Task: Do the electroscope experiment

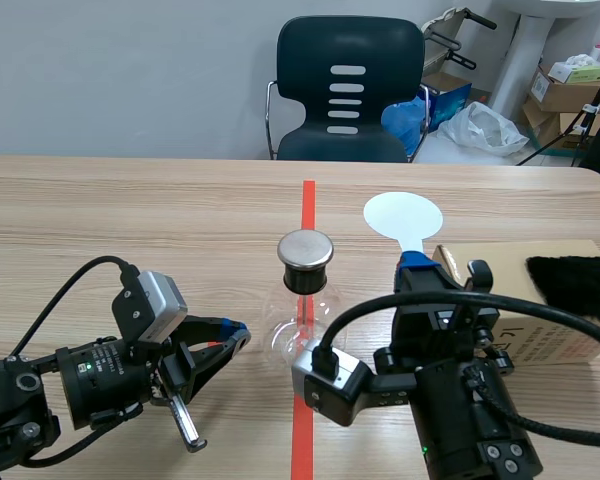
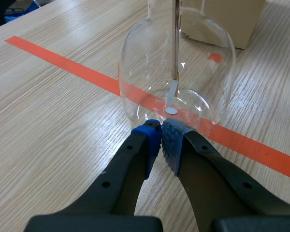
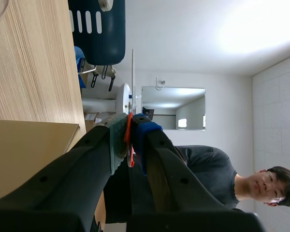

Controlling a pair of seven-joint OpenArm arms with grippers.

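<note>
The electroscope (image 1: pixel 302 318), a clear glass flask with a round metal cap (image 1: pixel 306 249), stands on the red tape line at mid-table. Inside it a thin rod (image 2: pixel 174 43) ends in a small foil leaf (image 2: pixel 171 99). My left gripper (image 1: pixel 235 335) lies low on the table, shut on nothing, with its tips (image 2: pixel 160 137) right at the flask's base (image 2: pixel 150 63). To the flask's right my right gripper (image 1: pixel 417 262) points level toward the far edge, shut on the handle of a white round paddle (image 1: pixel 403 215). In the right wrist view the paddle (image 3: pixel 133 82) is edge-on between the fingers of that gripper (image 3: pixel 129 133).
A cardboard box (image 1: pixel 560 320) stands at the right with a black fur cloth (image 1: pixel 575 285) on top; it also rises behind the flask (image 2: pixel 222 19) in the left wrist view. A dark chair (image 1: pixel 348 90) stands beyond the table's far edge. A person (image 3: pixel 208 174) is in the right wrist view.
</note>
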